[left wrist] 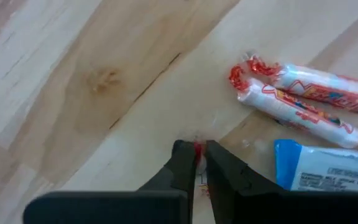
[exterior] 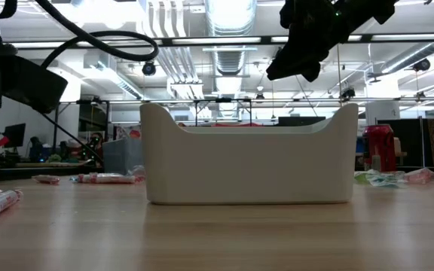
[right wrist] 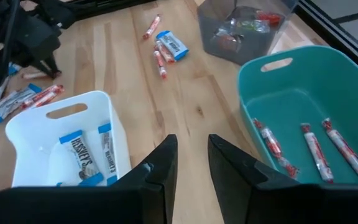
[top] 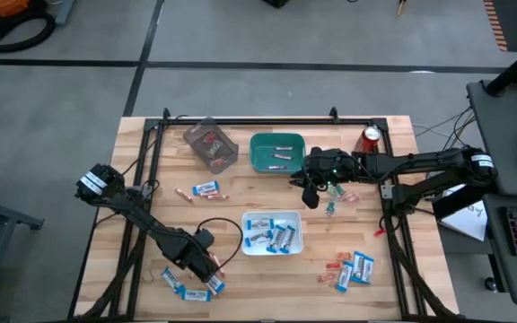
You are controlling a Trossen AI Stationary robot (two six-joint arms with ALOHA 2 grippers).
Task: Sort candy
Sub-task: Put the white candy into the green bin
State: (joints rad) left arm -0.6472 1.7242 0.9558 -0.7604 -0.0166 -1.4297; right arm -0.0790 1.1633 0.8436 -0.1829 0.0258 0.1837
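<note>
My left gripper (top: 215,266) points down at the table's near left and is shut on a small red bit of candy (left wrist: 196,148). Beside it lie two pinkish-white sticks (left wrist: 303,99) and a blue-and-white packet (left wrist: 322,167), flat on the wood. My right gripper (right wrist: 191,152) hangs open and empty above the table, between the white bin (top: 272,231) of blue-and-white packets and the teal bin (top: 276,151) of sticks. A clear grey bin (top: 211,144) holds red pieces. My left gripper pinches a small red bit (left wrist: 196,148) between its two fingertips, coming from above and pointing down. Only that red speck shows between the fingers; the rest is hidden by them. The fingertips stand at the table top.
More candy (top: 205,189) lies loose at the near right (top: 348,269), near the left gripper (top: 173,280) and in front of the grey bin. A red can (top: 371,137) stands at the far right. A black frame (top: 151,161) runs along the table's edges.
</note>
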